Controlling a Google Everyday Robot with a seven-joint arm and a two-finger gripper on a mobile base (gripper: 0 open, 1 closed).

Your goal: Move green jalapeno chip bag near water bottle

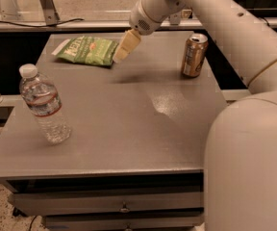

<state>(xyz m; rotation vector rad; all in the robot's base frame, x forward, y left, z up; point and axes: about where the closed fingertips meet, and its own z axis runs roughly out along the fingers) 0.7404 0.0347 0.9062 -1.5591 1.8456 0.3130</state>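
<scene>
Found the bag (pixel 88 50) lying flat on the desk (pixel 129 129). Saw the hand (pixel 126 47) at the bag's right edge, contact unclear; could not tell its opening. Noted the can (pixel 195 55) upright well right of the bag, and the bottle (pixel 44 105) upright, nearer the camera, well apart from the bag.

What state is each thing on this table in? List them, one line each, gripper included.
green jalapeno chip bag: lying flat at the far left of the table, not held.
water bottle: standing upright, cap on, near the left edge.
drink can: standing upright at the far right.
gripper: at the bag's right end, holding nothing.
drawer: closed.
</scene>
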